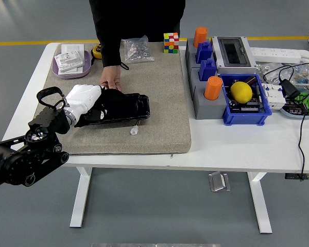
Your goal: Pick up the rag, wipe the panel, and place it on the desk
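A black panel (127,106) lies on the grey felt mat (165,103), with a short wire and a white connector (134,130) at its near edge. My left hand (90,103), in a white shell, rests on the panel's left end and is curled on the black rag (97,111). The rag blends with the panel, so its outline is unclear. A person in a black sleeve stands at the far side. Their hand (111,81) presses on the panel's far left corner, just beyond my hand.
A purple tray (61,70) of white parts, a bag of screws (135,49) and a colour cube (170,42) sit at the back. A grey holder (200,103) with orange and blue pieces, a blue bin (257,116) with a yellow ball, and cables (300,128) are at right.
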Motion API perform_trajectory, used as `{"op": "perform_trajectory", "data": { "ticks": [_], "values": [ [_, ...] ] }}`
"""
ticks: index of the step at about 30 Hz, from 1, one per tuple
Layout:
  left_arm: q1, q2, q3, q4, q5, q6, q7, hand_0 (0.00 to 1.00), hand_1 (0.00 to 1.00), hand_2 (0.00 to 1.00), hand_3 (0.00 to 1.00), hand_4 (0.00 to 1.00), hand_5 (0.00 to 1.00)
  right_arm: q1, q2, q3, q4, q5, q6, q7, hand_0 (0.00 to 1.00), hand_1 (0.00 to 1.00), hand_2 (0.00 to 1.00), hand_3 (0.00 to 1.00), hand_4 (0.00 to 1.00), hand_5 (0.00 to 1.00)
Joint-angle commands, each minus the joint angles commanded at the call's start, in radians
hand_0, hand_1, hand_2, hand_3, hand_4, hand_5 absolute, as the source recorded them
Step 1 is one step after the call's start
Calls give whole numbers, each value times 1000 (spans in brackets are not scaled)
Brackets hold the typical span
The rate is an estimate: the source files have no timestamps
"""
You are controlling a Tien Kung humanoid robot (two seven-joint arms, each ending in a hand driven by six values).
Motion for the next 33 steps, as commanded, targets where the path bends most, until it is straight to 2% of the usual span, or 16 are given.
{"op": "perform_trajectory", "data": {
  "ticks": [22, 27, 33],
  "values": [
    [-52, -54, 79, -28, -22, -11, 12, 235, 174, 472, 382, 363, 2, 4, 0, -4, 0, -3, 0, 0, 725, 600, 676, 585, 998, 429],
    [-64, -70, 83, -30, -22, -12, 14, 235, 175, 473, 385, 363, 2, 5, -1, -8, 0, -2, 1, 0, 724, 600, 675, 585, 998, 429],
    [-70, -76, 87, -36, -22, -14, 17, 233, 175, 474, 386, 366, 2, 6, 1, -10, 0, -2, 0, 0, 723, 600, 675, 584, 998, 431]
  ]
}}
